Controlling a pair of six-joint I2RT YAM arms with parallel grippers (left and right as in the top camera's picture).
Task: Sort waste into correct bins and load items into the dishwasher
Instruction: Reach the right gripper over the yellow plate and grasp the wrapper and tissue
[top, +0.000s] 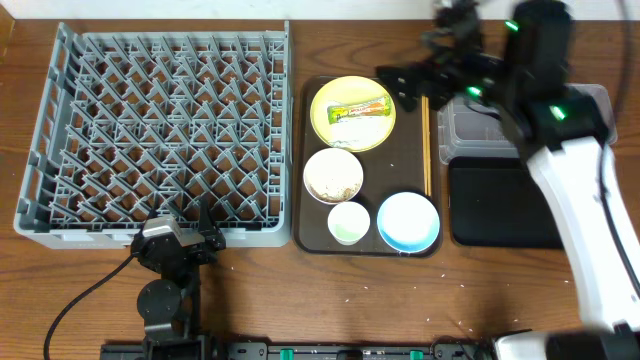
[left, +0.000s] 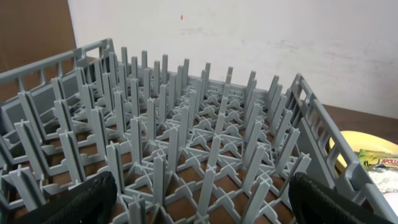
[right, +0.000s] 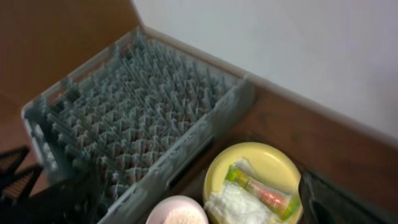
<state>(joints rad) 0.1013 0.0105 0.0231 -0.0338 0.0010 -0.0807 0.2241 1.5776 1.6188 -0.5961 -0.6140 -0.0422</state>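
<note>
dishes sit together on a brown tray (top: 312, 238) in the middle of the table, just right of the big grey dish rack (top: 155, 130), whose pegs hold nothing. at the far end of the tray is a yellow plate (top: 325, 128) with a green-and-orange wrapper (top: 360, 110) lying on it and a whitish heap beside the wrapper. nearer is a white bowl (top: 310, 170) with pale crumbs (top: 335, 180) inside, then a small green cup (top: 348, 222) and a light blue bowl (top: 408, 222) side by side. chopsticks (top: 427, 145) lie along the tray's right edge. right of the tray, a clear container (top: 478, 128) sits behind a black tray (top: 500, 205). the left gripper (left: 208, 202) hovers at the rack's near edge, fingers spread wide and holding nothing. the right gripper (top: 405, 85) hangs above the tray's far right corner near the plate, fingers wide apart too, gripping nothing.
</note>
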